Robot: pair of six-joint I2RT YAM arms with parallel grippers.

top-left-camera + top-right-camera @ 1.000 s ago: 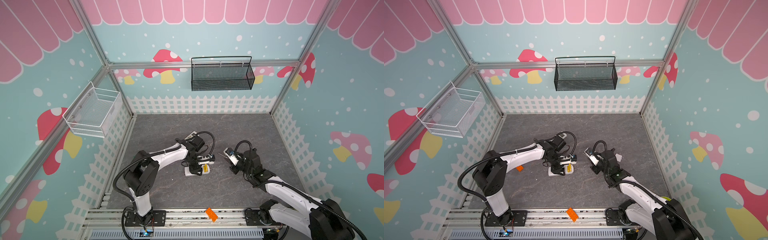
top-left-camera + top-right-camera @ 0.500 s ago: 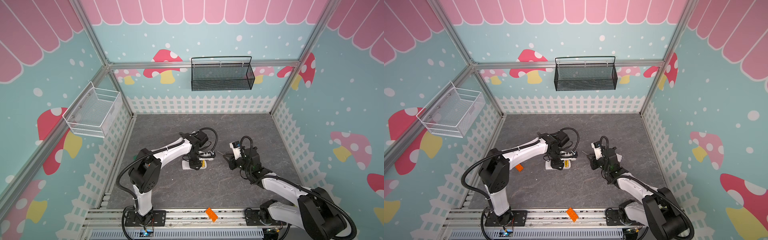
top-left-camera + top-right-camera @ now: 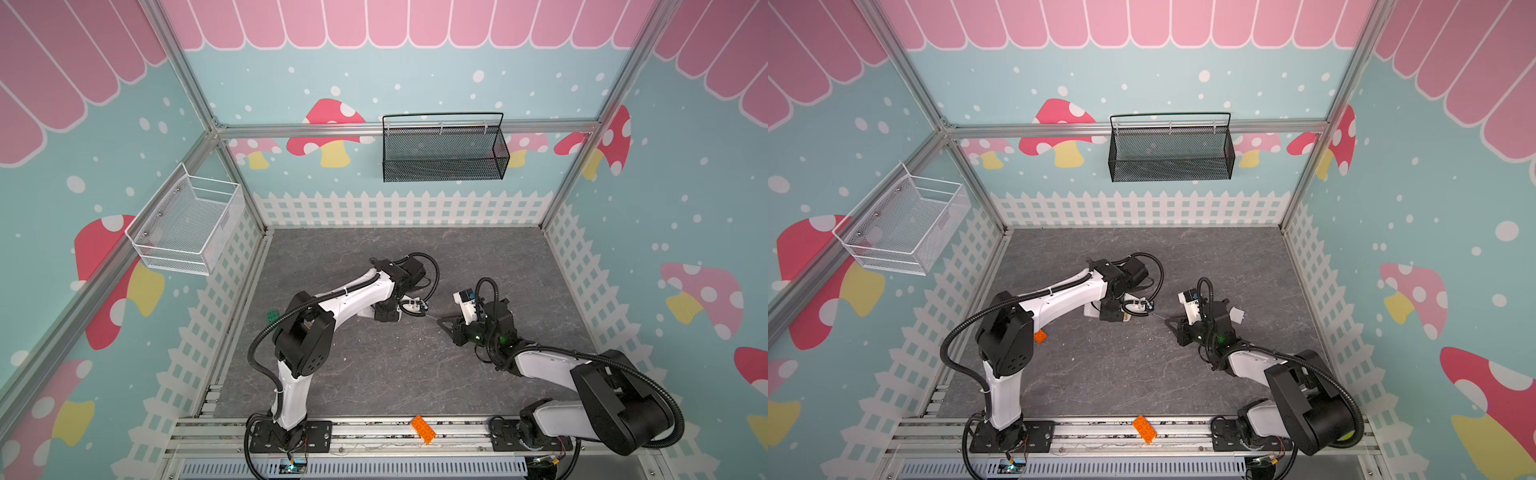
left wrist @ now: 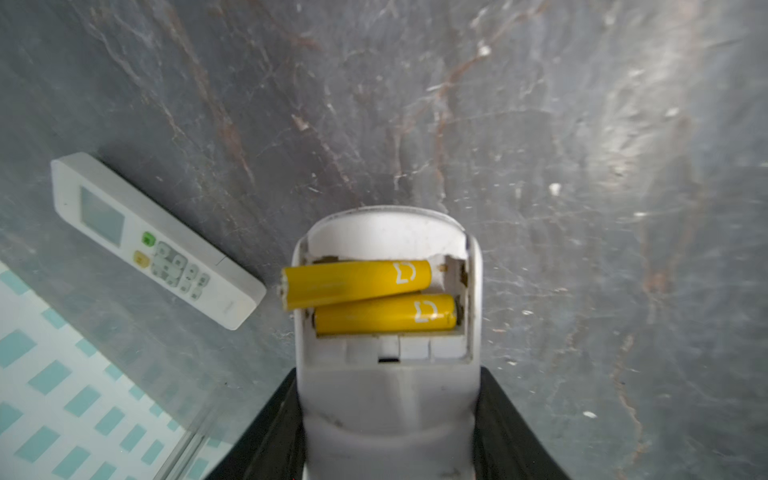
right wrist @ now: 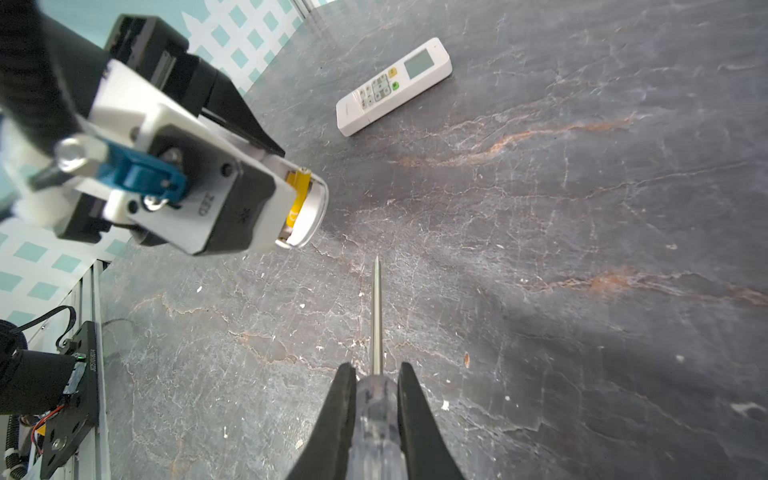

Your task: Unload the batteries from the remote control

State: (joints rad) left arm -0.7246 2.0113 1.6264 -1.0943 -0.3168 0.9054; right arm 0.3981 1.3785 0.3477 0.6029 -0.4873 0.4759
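Between left gripper fingers, clamped: remote, bay open w/ two yellow batteries, one half-lifted. Right gripper pinches screwdriver. You pry hard, battery may shoot off, remote twist.

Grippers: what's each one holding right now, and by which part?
The left gripper clamps the open remote by its body, beside the batteries. The right gripper holds the screwdriver by its clear handle.
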